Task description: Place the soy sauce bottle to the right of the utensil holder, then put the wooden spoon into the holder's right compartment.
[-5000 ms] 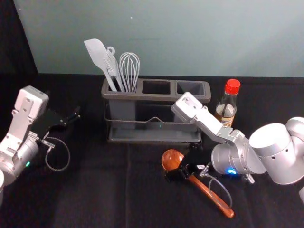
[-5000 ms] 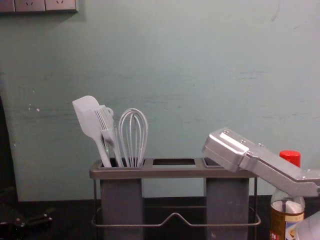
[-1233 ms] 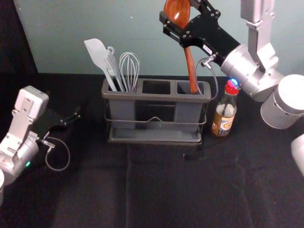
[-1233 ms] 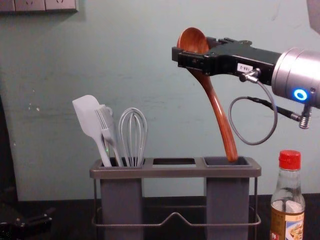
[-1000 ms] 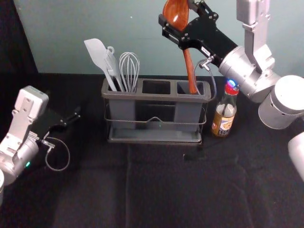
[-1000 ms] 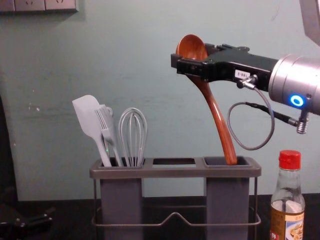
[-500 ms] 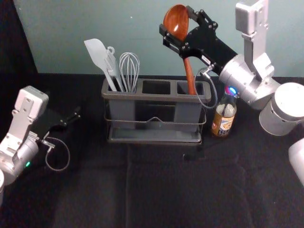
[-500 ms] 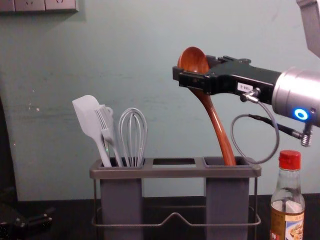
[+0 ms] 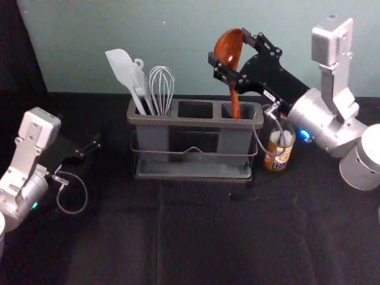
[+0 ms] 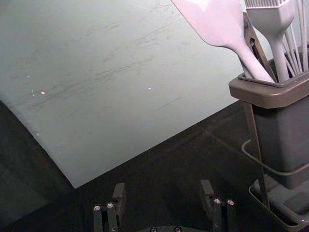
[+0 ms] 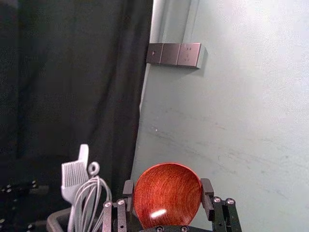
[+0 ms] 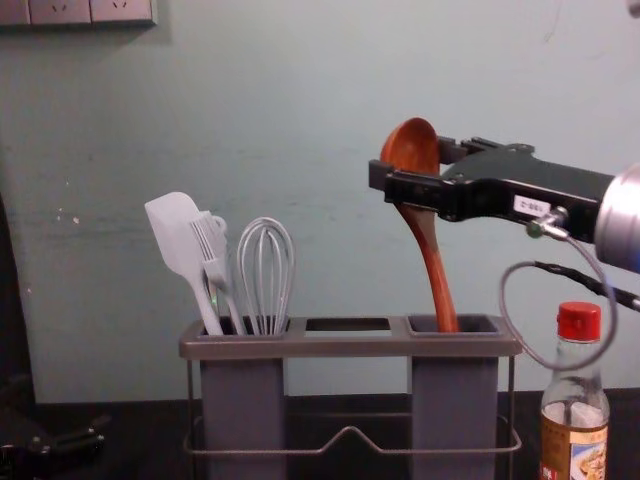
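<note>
Fingers (image 11: 207, 197) of the right gripper (image 9: 229, 46) stand on either side of the wooden spoon's bowl and hold it, high above the right end of the utensil holder (image 12: 350, 347). The wooden spoon (image 12: 424, 235) is bowl up, a slight lean to it, and its handle runs down into the opening of the right compartment (image 12: 455, 400); how deep the end sits, I can't tell. A cable (image 12: 512, 300) loops down from the right arm and crosses in front of the soy sauce bottle (image 12: 574, 430), which stands upright just beside the holder, on its right, red cap on.

At the holder's other end, the left compartment (image 12: 243, 400) carries a spatula (image 12: 176, 235), a brush (image 12: 207, 245) and a whisk (image 12: 266, 270), heads up, with the middle opening (image 12: 348, 323) between them and the spoon. Farther out, the left gripper (image 9: 89, 148) is parked over the black cloth (image 9: 107, 243), left of the holder, its fingers spread wide apart
</note>
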Robot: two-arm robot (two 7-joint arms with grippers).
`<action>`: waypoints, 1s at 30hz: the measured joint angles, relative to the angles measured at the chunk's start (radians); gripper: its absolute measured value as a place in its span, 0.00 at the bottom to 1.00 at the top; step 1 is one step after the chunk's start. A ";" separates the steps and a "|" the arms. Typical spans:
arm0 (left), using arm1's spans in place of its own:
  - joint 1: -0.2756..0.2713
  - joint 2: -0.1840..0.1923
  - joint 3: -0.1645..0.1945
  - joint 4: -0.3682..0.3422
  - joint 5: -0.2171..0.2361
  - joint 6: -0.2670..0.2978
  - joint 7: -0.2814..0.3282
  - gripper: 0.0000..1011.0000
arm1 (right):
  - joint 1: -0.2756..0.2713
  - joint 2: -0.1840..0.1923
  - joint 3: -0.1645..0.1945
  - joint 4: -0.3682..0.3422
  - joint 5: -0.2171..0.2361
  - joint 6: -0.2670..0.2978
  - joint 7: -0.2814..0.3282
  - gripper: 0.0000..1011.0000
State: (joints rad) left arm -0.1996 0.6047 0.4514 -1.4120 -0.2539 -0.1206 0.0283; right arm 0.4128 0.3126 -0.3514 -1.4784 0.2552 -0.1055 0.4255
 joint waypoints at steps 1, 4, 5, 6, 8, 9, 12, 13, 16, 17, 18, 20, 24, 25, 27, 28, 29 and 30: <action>0.000 0.000 0.000 0.000 0.000 0.000 0.000 0.99 | -0.005 0.004 0.002 -0.005 0.003 0.002 0.001 0.83; 0.000 0.000 0.000 0.000 0.000 0.000 0.000 0.99 | -0.017 0.015 0.005 -0.019 0.010 0.007 0.005 0.83; 0.000 0.000 0.000 0.000 0.000 0.000 0.000 0.99 | -0.021 0.019 0.007 -0.023 0.013 0.010 0.006 0.83; 0.000 0.000 0.000 0.000 0.000 0.000 0.000 0.99 | -0.030 0.026 0.009 -0.030 0.018 0.014 0.008 0.83; 0.000 0.000 0.000 0.000 0.000 0.000 0.000 0.99 | -0.041 0.035 0.012 -0.038 0.025 0.016 0.010 0.83; 0.000 0.000 0.000 0.000 0.000 0.000 0.000 0.99 | -0.045 0.038 0.013 -0.040 0.027 0.016 0.012 0.83; 0.000 0.000 0.000 0.000 0.000 0.000 0.000 0.99 | -0.059 0.050 0.014 -0.047 0.034 0.019 0.017 0.83; 0.000 0.000 0.000 0.000 0.000 0.000 0.000 0.99 | -0.064 0.055 0.015 -0.049 0.037 0.020 0.019 0.83; 0.000 0.000 0.000 0.000 0.000 0.000 0.000 0.99 | -0.070 0.060 0.015 -0.049 0.041 0.020 0.022 0.83; 0.000 0.000 0.000 0.000 0.000 0.000 0.000 0.99 | -0.073 0.062 0.015 -0.050 0.042 0.020 0.023 0.83; 0.000 0.000 0.000 0.000 0.000 0.000 0.000 0.99 | -0.076 0.064 0.014 -0.049 0.044 0.020 0.023 0.83; 0.000 0.000 0.000 0.000 0.000 0.000 0.000 0.99 | -0.079 0.065 0.013 -0.044 0.046 0.020 0.023 0.83; 0.000 0.000 0.000 0.000 0.000 0.000 0.000 0.99 | -0.081 0.066 0.012 -0.040 0.048 0.018 0.023 0.83; 0.000 0.000 0.000 0.000 0.000 0.000 0.000 0.99 | -0.082 0.066 0.011 -0.039 0.048 0.018 0.023 0.83; 0.000 0.000 0.000 0.000 0.000 0.000 0.000 0.99 | -0.082 0.067 0.011 -0.039 0.048 0.018 0.023 0.83; 0.000 0.000 0.000 0.000 0.000 0.000 0.000 0.99 | -0.082 0.067 0.010 -0.037 0.048 0.018 0.022 0.83; 0.000 0.000 0.000 0.000 0.000 0.000 0.000 0.99 | -0.082 0.067 0.010 -0.036 0.047 0.019 0.022 0.83; 0.000 0.000 0.000 0.000 0.000 0.000 0.000 0.99 | -0.081 0.067 0.009 -0.033 0.047 0.022 0.019 0.83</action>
State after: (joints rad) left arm -0.1995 0.6047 0.4515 -1.4120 -0.2539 -0.1205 0.0283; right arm 0.3317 0.3799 -0.3425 -1.5115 0.3019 -0.0835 0.4444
